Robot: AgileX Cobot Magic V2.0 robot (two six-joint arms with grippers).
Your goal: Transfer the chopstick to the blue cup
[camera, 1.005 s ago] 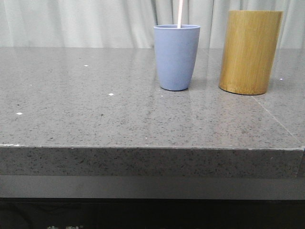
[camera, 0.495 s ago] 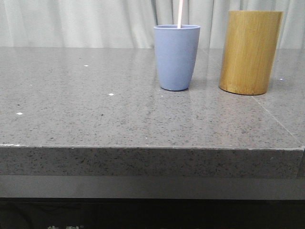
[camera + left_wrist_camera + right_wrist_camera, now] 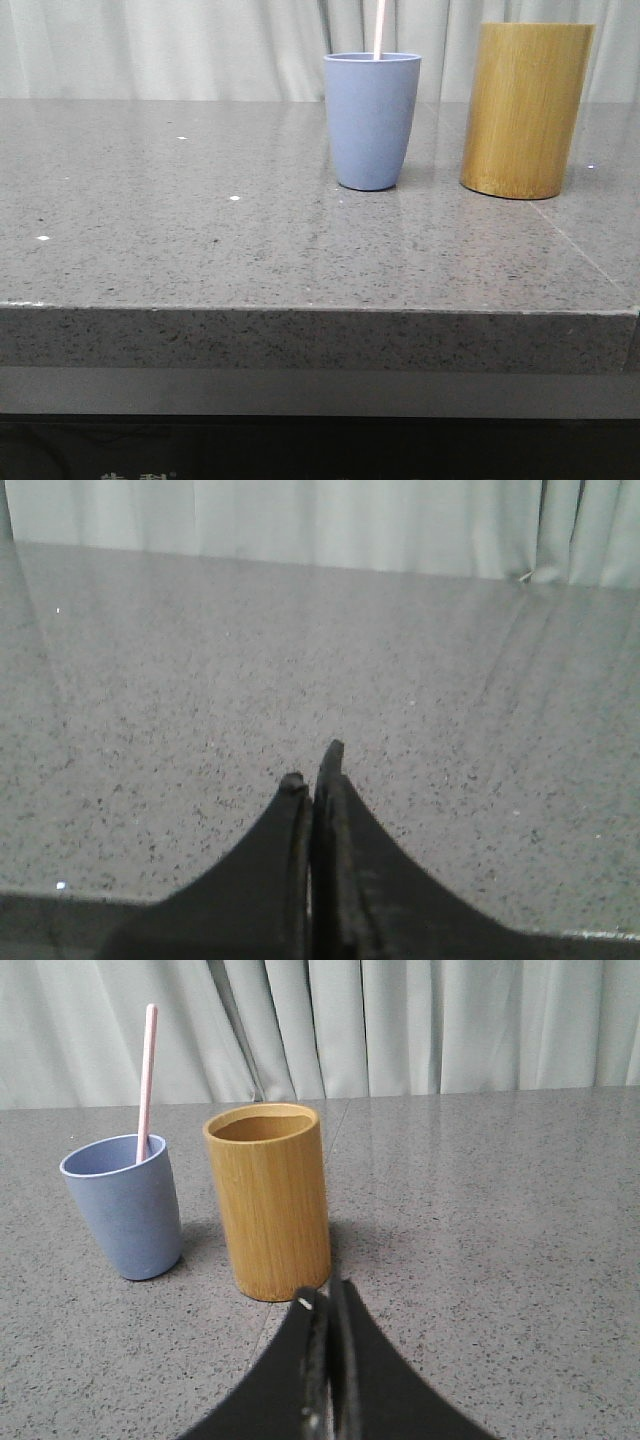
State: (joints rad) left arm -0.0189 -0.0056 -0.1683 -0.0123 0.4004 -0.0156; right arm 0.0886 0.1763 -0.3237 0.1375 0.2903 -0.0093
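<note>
One chopstick [image 3: 146, 1080] present, already standing in the blue cup [image 3: 370, 120]: lower end inside, upper part rising past the rim and out of the top of the front view. Long axis close to vertical, with a slight lean visible from the right wrist camera; rests against the cup's inner wall, exact contact point hidden.

Blue cup located toward the far side of the counter [image 3: 200, 250], a little right of centre. Bamboo holder [image 3: 526, 108] just to its right, apart from it, taller, interior apparently empty as seen from the right wrist.

Right pincer [image 3: 325, 1305]: fingers pressed together, pinching nothing, positioned on the near side of both containers. From it, bamboo holder directly ahead and nearest; blue cup and chopstick farther and to the left. Left pincer [image 3: 315, 770]: fingers pressed together, pinching nothing, above bare counter, no task item ahead of it.

Judged nearer arm: right. Any further approach to the chopstick from that side would need to run leftward past the bamboo holder and descend along the stick's upright axis, gripping above the cup rim.

Judged task state: transfer complete, since the chopstick sits in the blue cup and neither pincer holds it. No further grasp judged necessary; remaining risk limited to knocking either container during arm motion.
</note>
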